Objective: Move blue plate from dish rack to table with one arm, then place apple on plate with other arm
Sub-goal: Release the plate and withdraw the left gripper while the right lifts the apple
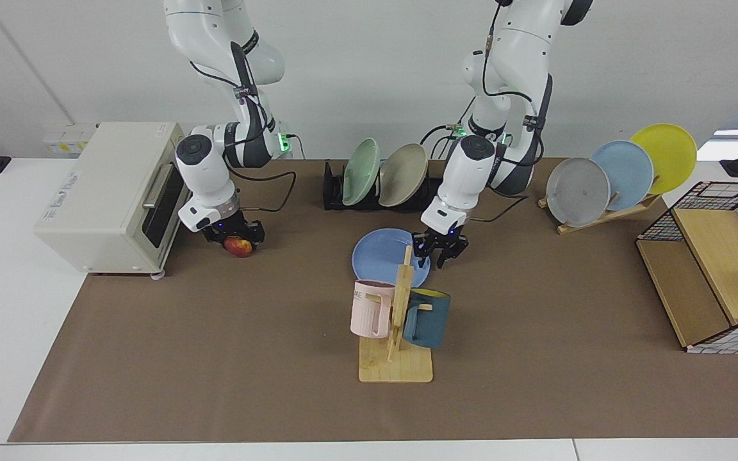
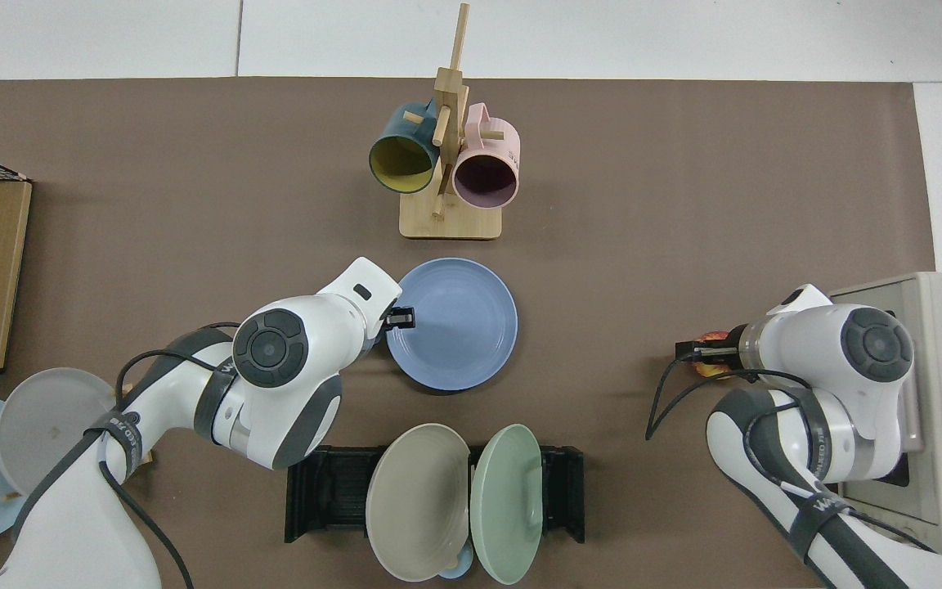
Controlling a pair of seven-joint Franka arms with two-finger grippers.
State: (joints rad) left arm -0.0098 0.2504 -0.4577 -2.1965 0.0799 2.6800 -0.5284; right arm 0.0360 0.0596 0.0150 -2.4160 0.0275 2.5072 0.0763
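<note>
The left end effector (image 1: 439,251) stood at the rim of the blue plate (image 1: 383,256), fingers spread, the plate lying flat on the table (image 1: 215,358) in front of the dish rack (image 2: 332,507). The right end effector (image 1: 233,234) sat low over the apple (image 1: 239,246); whether it gripped could not be told. A shallow grip might let the round apple roll loose.

Both arms are white and smooth, with dark grey bands at the bends and a round dark cap on each wrist. Thin black cables loop beside them. Small black grippers (each showing a tiny blue light) sit at the ends.
</note>
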